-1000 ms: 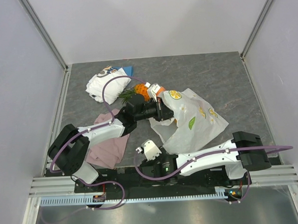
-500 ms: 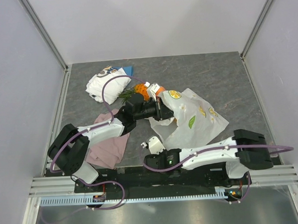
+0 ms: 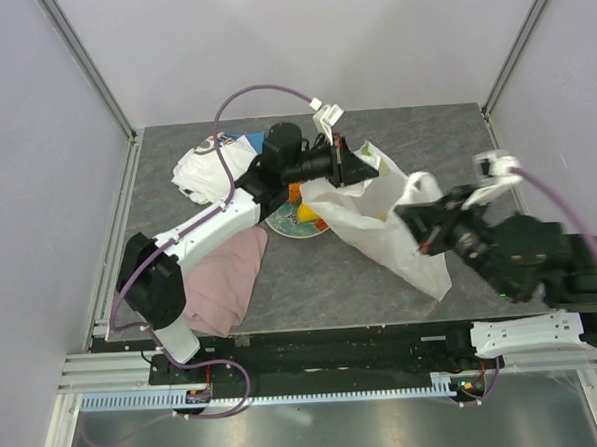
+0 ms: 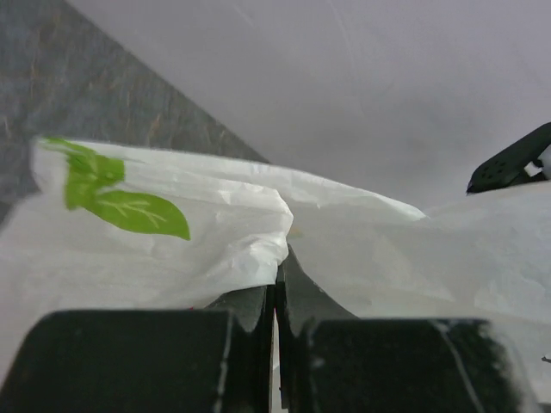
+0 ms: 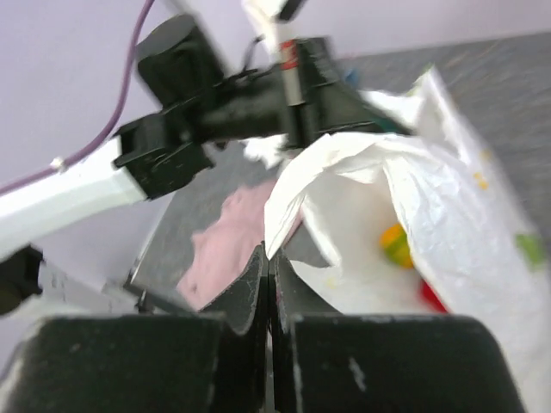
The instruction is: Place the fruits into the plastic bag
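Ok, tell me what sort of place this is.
Probably a lab robot test cell, not a home: a grey table boxed in by plain white panels, a left arm and right arm mounted at its near edge, and props like a plastic bag and pink cloth.

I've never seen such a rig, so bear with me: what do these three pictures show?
Two robot arms are bolted at the near edge of a table. One picture looks down from above; the other two come from a camera on each wrist. The left gripper and right gripper are each pinched shut on a thin white plastic bag, holding it up between them. On the table lie a pink cloth, a white cloth and a plate bearing toy fruits.
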`<state>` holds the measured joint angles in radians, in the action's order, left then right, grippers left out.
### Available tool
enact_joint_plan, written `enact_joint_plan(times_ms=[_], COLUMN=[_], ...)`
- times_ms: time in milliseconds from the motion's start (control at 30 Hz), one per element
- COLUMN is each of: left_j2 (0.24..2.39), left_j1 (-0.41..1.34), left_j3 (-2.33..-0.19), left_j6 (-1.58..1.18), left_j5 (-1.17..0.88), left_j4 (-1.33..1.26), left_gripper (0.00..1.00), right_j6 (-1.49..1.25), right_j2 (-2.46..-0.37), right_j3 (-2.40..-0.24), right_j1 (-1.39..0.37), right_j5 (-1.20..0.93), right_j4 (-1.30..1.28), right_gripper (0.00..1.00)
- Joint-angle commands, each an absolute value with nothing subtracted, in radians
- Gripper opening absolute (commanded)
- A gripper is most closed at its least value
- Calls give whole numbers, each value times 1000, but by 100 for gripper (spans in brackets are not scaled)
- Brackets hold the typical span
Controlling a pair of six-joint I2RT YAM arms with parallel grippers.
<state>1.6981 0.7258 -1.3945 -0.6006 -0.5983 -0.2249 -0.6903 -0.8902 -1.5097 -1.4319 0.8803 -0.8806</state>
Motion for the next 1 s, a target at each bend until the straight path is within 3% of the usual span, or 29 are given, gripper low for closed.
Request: enact_joint_plan(times_ms=[0,300,333,467,567,667,967], left_j2=[1819,2069,2077,2048,1955,1841,1597], left_j1=[709,689,686,675,661,635,454], left_j3=[-1684,-2037,-2049,-2030,-1950,-1852,-1615], left_j6=[-491,-517,-514,-453,-391,-348,-428], left_j5=[-705,-841,-845,-842,-812,-787,-916], left_j4=[-34,-25,-25,-23,-23,-32,-124], left_gripper=[2,6,9,53,67,79,94], right_j6=[-606,-617,-629,-686,-715,-727,-732], right_j2=[-848,-773,-778,-792,-802,-805,-790], right_j3=[-1551,-1494,-1490,-1457,-1442,-1437,-1437], right_j1=[-1430,-1431,-1430,-1430,-1430,-1430,-1430], right_j5=[1113,1219,1220,1236,1249,1256,1313], right_j4=[-1022,-1041,-1051,-1088,-1098,-1098,-1104], right_gripper=[0,0,0,0,0,0,0])
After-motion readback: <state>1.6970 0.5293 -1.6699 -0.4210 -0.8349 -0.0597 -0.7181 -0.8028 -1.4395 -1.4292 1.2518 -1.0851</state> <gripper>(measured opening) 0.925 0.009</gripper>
